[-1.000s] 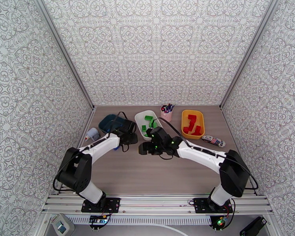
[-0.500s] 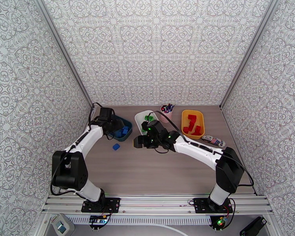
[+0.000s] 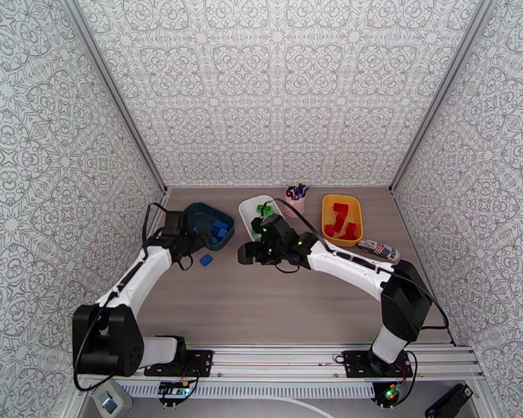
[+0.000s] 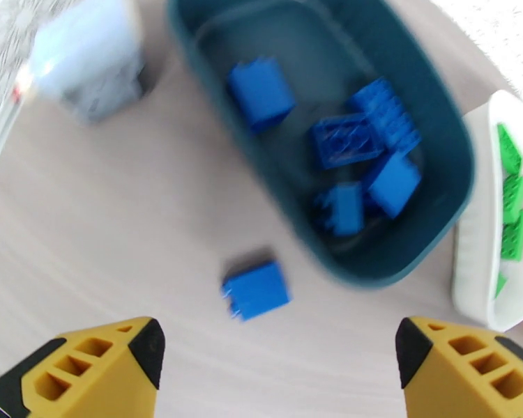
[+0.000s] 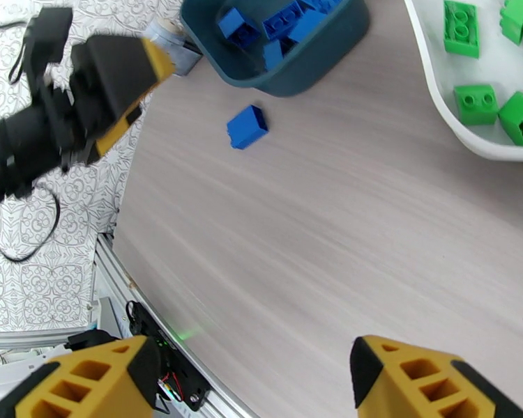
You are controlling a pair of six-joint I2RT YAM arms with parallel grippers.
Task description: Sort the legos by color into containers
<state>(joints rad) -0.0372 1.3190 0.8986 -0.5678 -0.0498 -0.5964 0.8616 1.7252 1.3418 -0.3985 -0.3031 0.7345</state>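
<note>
Hovering, fingers spread and empty, the left gripper (image 4: 275, 346) hangs near one loose blue lego (image 4: 256, 290) on the table (image 4: 122, 224), just beside the dark teal tub (image 4: 401, 262) holding blue bricks (image 4: 345, 137); right gripper (image 5: 254, 364) spread, empty too.

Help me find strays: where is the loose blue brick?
Top view, left side: the brick lies on the table just in front of the teal tub.

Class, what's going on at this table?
Two robot arms sort small plastic bricks by colour. Blue bricks lie in the dark teal tub, green bricks in the white tub, red bricks in the yellow tub. One loose blue brick lies on the table beside it. The left gripper and right gripper are open, empty.
</note>
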